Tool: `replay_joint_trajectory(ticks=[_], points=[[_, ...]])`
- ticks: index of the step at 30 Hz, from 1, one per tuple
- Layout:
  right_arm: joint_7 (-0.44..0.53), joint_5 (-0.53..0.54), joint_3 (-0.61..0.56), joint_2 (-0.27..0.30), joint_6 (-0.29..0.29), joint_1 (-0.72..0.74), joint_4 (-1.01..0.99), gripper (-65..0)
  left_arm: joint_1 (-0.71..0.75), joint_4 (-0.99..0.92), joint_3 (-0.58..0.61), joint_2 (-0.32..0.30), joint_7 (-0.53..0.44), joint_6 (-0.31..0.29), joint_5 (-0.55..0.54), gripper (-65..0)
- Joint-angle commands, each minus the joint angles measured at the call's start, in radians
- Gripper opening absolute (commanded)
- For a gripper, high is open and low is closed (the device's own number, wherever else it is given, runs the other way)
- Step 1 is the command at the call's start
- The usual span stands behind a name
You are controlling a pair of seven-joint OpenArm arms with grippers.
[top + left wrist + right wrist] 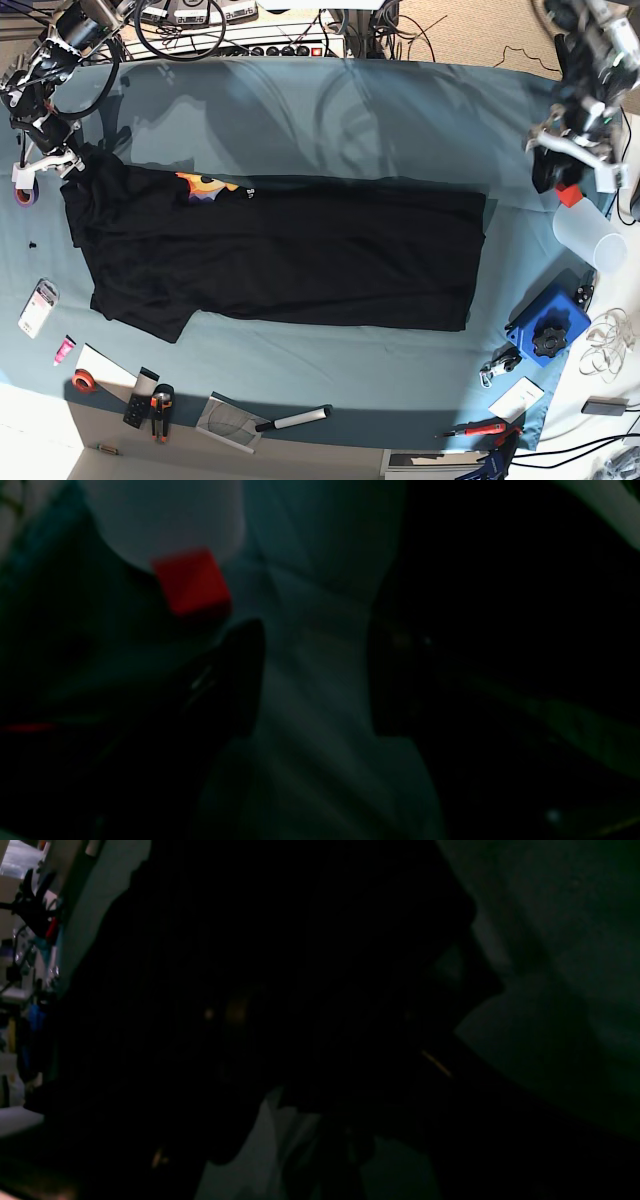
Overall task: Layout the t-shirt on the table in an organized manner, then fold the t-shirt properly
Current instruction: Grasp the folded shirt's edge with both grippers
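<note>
Where right claw (62, 162) hovers, t-shirt (290, 255) corner.

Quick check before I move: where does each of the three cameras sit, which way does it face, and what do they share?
Base: high above, looking straight down on the table and the t-shirt; the right gripper and left gripper show at the sides.
Left wrist: on the left arm, close over dim teal cloth; a red block shows, also seen in the base view beside that gripper.
Right wrist: on the right arm, nearly filled by the dark t-shirt; no fingers distinguishable.
</note>
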Motion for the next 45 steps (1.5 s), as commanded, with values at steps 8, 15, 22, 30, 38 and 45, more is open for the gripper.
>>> replay_joint_trajectory(ticks=[8,15,22,30,38,45], points=[[0.011,0.012,0.002,0.021,0.007,0.008,0.017,-32.8,-0.036,-0.047,0.011,0.029,0.036,-0.111,-0.153,-32.0],[0.011,0.013,0.002,0.021,0.007,0.008,0.017,-32.8,-0.111,-0.175,0.06,0.031,0.045,-0.099,-0.156,-32.0],[0.011,0.013,0.002,0.021,0.007,0.008,0.017,-32.8,-0.207,-0.277,0.099,0.031,0.051,-0.097,-0.133,-32.0],[0.013,0.014,0.002,0.021,0.007,0.008,0.017,-32.9,-0.227,-0.409,0.126,0.031,0.027,-0.091,-0.127,-35.8],[0.012,0.013,0.003,0.023,0.006,0.008,0.017,-65.0,-0.233,-0.465,0.127,0.031,0.117,-0.101,-0.143,-65.0],[0.007,0.022,0.051,0.066,0.006,0.008,0.019,-65.0,-0.233,-0.422,0.096,0.031,0.169,-0.109,-0.164,-65.0]])
